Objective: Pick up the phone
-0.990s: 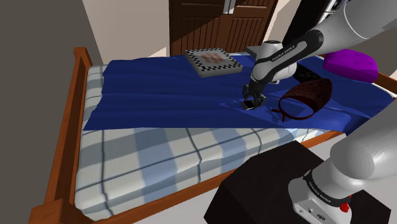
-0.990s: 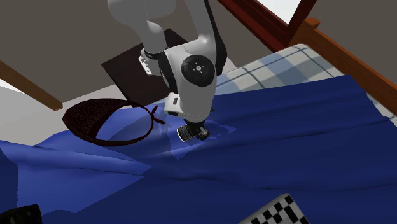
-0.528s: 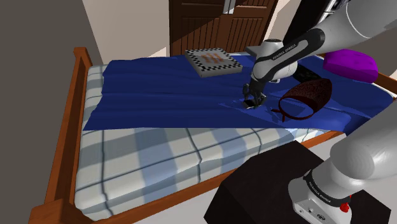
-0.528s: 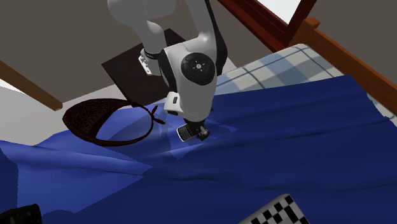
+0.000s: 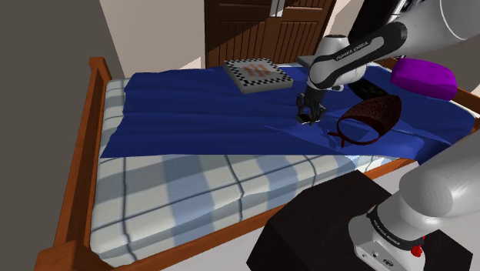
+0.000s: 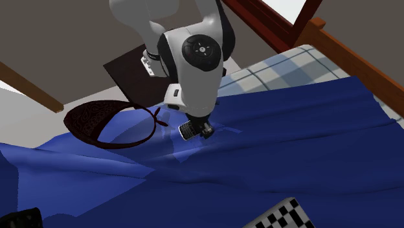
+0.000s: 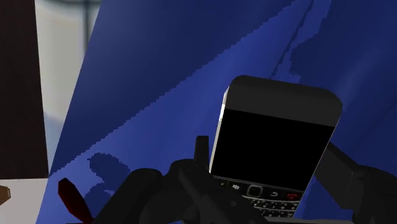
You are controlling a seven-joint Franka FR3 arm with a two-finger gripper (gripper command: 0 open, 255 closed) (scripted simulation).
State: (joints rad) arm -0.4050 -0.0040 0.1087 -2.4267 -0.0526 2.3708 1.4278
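End effector (image 6: 198, 130) pinching black keypad phone (image 7: 275, 137) at keypad end, holding it just over blue blanket (image 5: 200, 115), near dark red bandana (image 5: 377, 112). Risk: screen end overhanging fingers; fast lifting possibly pivoting phone loose.

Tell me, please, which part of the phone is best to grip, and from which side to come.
I would grip the phone across its narrow width, on the two long side edges near the keypad end, coming from above its face. It is a flat slab, so only the thin edges fit between the jaws. The gripper clasps it just so, over the blue blanket.
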